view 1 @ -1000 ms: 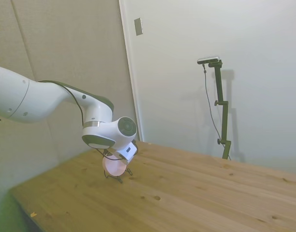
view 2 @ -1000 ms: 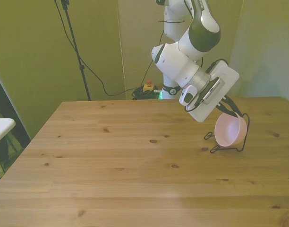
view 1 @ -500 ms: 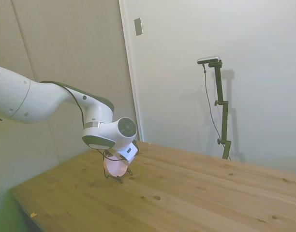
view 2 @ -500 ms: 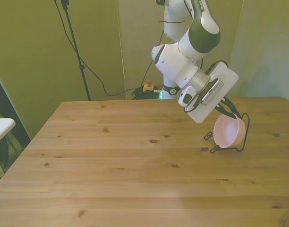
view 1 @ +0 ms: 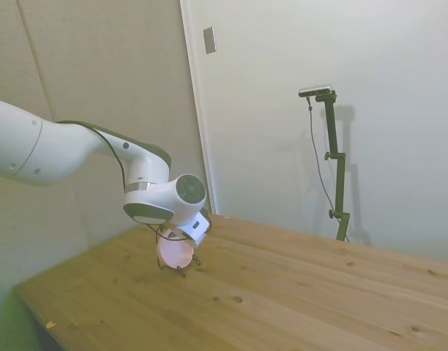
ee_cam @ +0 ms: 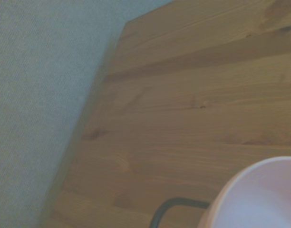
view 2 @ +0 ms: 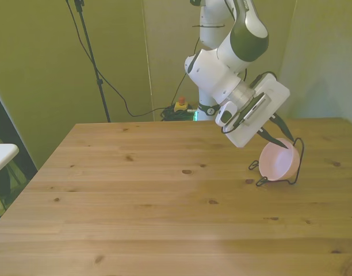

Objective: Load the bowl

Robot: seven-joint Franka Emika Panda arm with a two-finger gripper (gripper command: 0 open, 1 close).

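The pale pink bowl [view 2: 276, 164] stands tilted on its side in a thin black wire rack [view 2: 300, 156] near the table's edge at the front view's right. My gripper [view 2: 281, 142] reaches down at a slant onto the bowl's upper rim, and its dark fingers [view 2: 272, 135] look slightly open at that rim. In the side view the bowl [view 1: 174, 252] shows as a pink disc under the white hand, with the rack's feet [view 1: 181, 272] below it. The wrist view catches part of the bowl [ee_cam: 264, 199] and a bend of rack wire [ee_cam: 174, 205].
The wooden table [view 2: 164, 201] stretches wide toward the front view's left and toward the camera. A wall [ee_cam: 36, 104] runs close along the table's edge beside the rack. A black pole with cables [view 2: 90, 57] stands behind the table's far left corner.
The hand has hardly shifted and the bowl has hardly moved inside the rack. The grip has opened slightly.
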